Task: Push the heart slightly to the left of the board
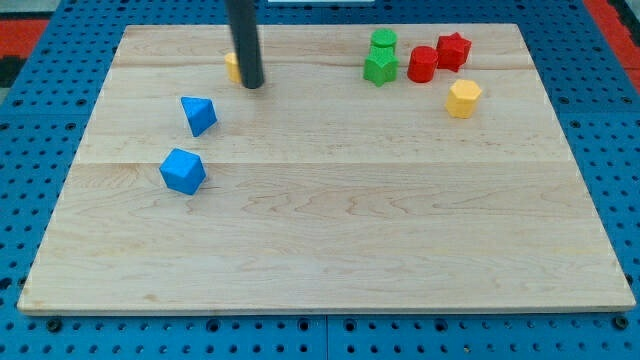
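Lab bench: wooden board on blue perforated mounting plate, toy blocks.

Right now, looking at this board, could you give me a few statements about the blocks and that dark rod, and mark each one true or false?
1. My tip rests beside a yellow block that the rod largely hides. True.
2. Two blue blocks lie at the view's right. False: the blue block and the blue cube lie at the view's left.
3. The red star touches the red cylinder. True.
4. The yellow hexagonal block sits between the two green blocks. False: it lies apart, below the red ones.
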Robot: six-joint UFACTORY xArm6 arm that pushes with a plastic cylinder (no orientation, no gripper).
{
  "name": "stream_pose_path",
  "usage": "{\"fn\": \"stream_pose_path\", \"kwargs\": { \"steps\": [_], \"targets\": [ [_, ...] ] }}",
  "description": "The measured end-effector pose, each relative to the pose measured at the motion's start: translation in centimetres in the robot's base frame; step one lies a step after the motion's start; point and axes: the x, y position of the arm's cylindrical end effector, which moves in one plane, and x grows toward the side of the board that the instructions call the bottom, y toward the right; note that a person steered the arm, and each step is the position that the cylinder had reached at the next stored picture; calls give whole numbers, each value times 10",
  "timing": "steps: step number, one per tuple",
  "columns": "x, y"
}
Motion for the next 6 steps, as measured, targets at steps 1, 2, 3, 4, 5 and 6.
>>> {"fn": "stream_pose_path", "kwargs": {
  "steps": [1,2,3,4,5,6],
  "targets": [
    [-1,54],
    [-33,38],
    [-34,-8],
    [-37,-18],
    [-36,-81],
    [-38,-46]
  ]
}}
